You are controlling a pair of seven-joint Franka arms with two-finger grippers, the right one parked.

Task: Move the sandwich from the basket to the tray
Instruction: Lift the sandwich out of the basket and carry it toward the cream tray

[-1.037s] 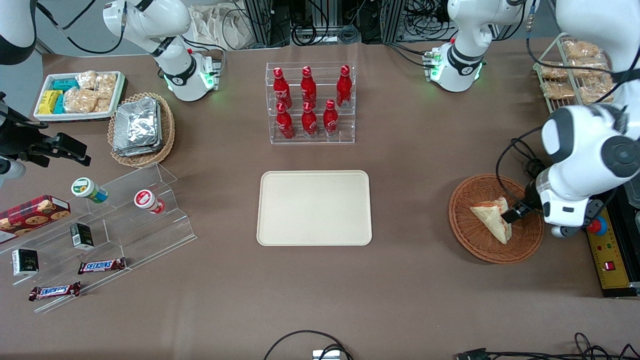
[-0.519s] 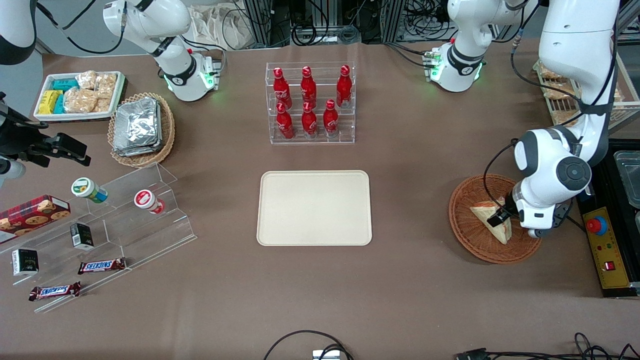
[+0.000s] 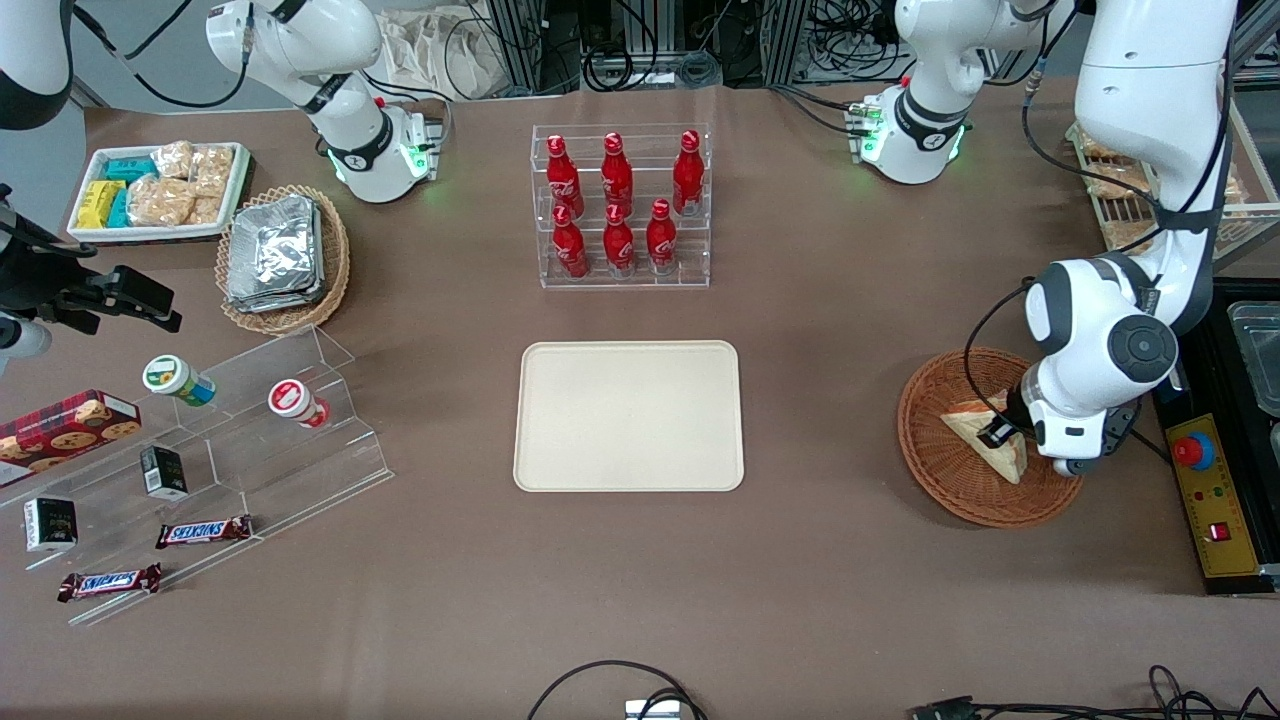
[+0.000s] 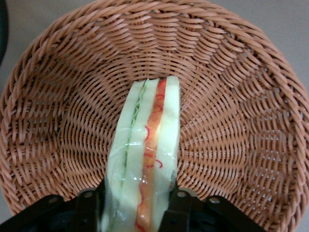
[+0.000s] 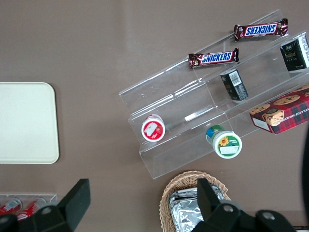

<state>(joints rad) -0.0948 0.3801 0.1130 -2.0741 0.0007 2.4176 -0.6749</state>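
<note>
The sandwich [image 3: 972,424] is a pale wedge with red-orange filling and lies in the round reddish-brown wicker basket [image 3: 930,470] toward the working arm's end of the table. My left gripper [image 3: 1000,432] reaches down into the basket. In the left wrist view the sandwich [image 4: 149,140] stands on edge between the black fingers [image 4: 177,205], which press on both of its bread faces, with the gripper [image 4: 137,200] shut on it. The basket's weave [image 4: 231,96] surrounds it. The cream-beige tray [image 3: 630,415] lies bare at mid-table and also shows in the right wrist view [image 5: 24,121].
A clear rack of red bottles [image 3: 622,205] stands farther from the camera than the tray. A yellow control box with a red button [image 3: 1205,500] sits beside the basket. A stepped acrylic shelf [image 3: 250,430] with snacks and a tan basket of foil packs [image 3: 285,255] lie toward the parked arm's end.
The left arm has swung its wrist over the basket and lowered. The gripper has come down onto the sandwich and now closes on its thick end. The sandwich still rests in the basket.
</note>
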